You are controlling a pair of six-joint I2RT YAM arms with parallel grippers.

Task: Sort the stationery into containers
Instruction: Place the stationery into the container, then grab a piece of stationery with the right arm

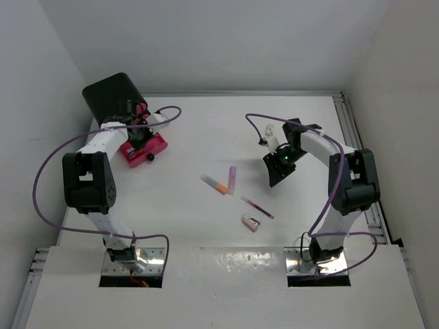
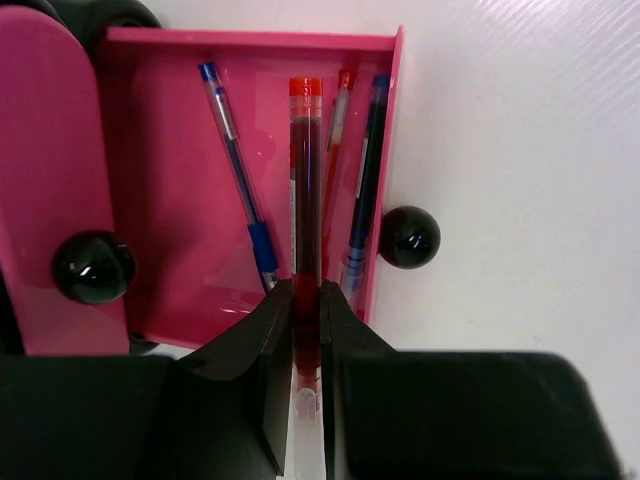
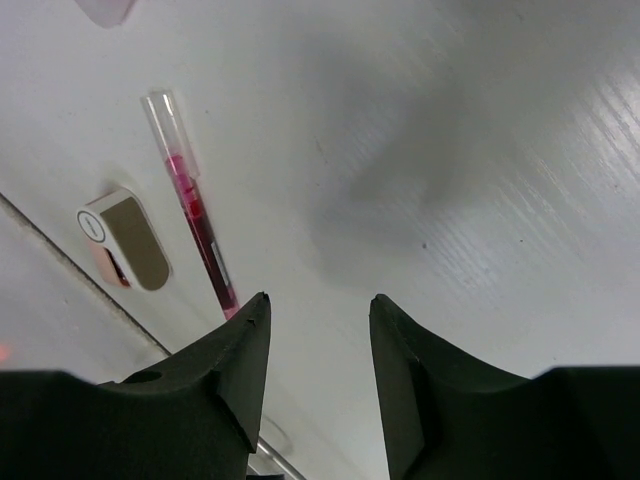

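Left gripper [image 2: 305, 300]: we see it clenched on a red pen [image 2: 306, 180] over the open pink drawer [image 2: 250, 40], where 3 pens [image 2: 240, 170] lie.
Right gripper [image 3: 318, 320]: fingers parted, holding nothing, above the table [image 3: 500, 150]; a loose pen [image 3: 195, 215] and small stapler [image 3: 130, 240] lie nearby.

A white table [image 1: 206, 130] lies below the right gripper [image 1: 276, 179]. 3 white walls [image 1: 206, 41] stand around the table, well apart from this gripper. To the right of the gripper, a metal rail [image 1: 350, 130] runs along the table edge.
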